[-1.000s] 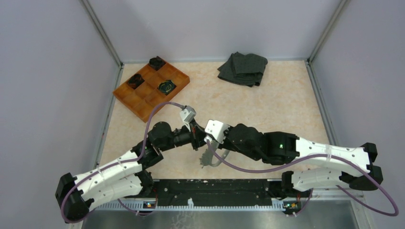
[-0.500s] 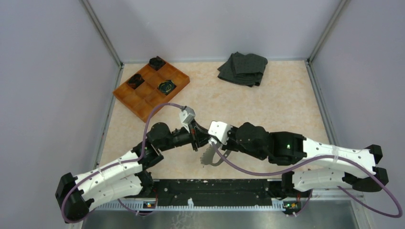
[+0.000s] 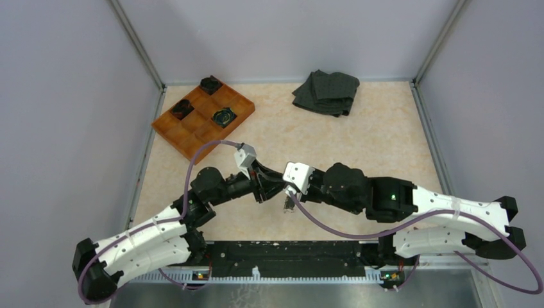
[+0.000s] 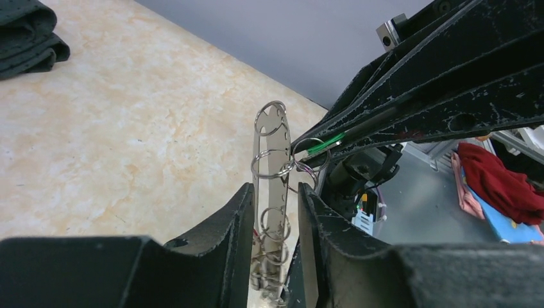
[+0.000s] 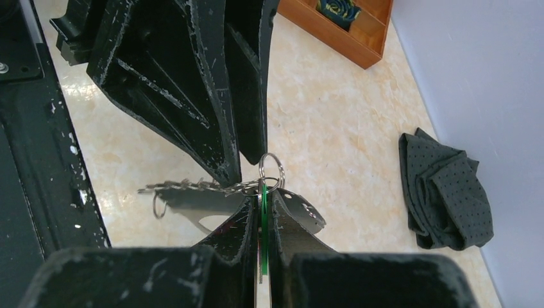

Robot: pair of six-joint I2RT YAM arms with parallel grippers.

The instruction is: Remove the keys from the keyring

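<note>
The keyring (image 5: 271, 170) hangs in mid-air over the bench (image 3: 359, 147) near its front edge, held by the right end effector (image 5: 262, 202). That one's jaws are closed on a green tag (image 5: 263, 224) looped through it. The keys (image 4: 269, 138) reach into the left end effector (image 4: 276, 192), whose jaws stand slightly apart, gaps showing either side.

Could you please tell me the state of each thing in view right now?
keyring: lifted, keys on it
left gripper: open around keyring
right gripper: shut on green tag
cloth: folded
tray: holds three black round objects
</note>
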